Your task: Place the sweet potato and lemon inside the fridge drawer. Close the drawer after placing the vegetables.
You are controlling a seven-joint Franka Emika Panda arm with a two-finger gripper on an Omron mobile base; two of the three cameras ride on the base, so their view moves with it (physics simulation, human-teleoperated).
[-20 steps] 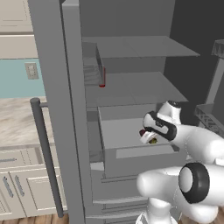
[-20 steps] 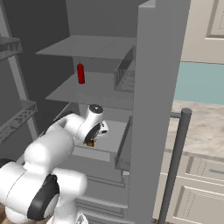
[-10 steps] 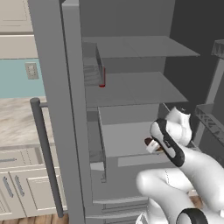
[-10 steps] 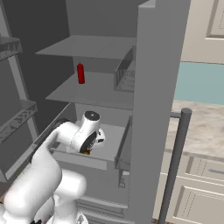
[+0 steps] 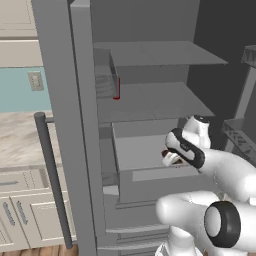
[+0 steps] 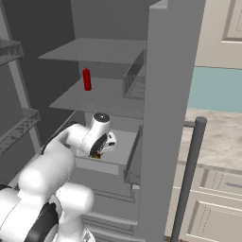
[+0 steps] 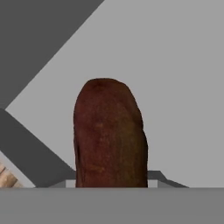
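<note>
My gripper [image 5: 168,156] hangs over the open fridge drawer [image 5: 150,186], shut on the sweet potato [image 5: 164,153]. In the hand view the sweet potato [image 7: 109,135] is a dark brown stubby oblong standing up from between my fingers, with the drawer's flat grey floor [image 7: 183,87] behind it. From the right base view my gripper [image 6: 100,151] points down into the fridge drawer [image 6: 124,147], just behind its low front panel. The lemon is hidden.
A red bottle [image 5: 116,93] [image 6: 87,79] stands on the middle shelf [image 5: 150,102] above the drawer. A clear bin [image 6: 134,78] sits beside it. The fridge door with its long dark handle [image 5: 51,180] [image 6: 188,179] stands open beside the kitchen cabinets [image 5: 20,215].
The arm has swung and the wrist has turned. The hand, still carrying the sweet potato, has shifted a little left and further in over the drawer.
</note>
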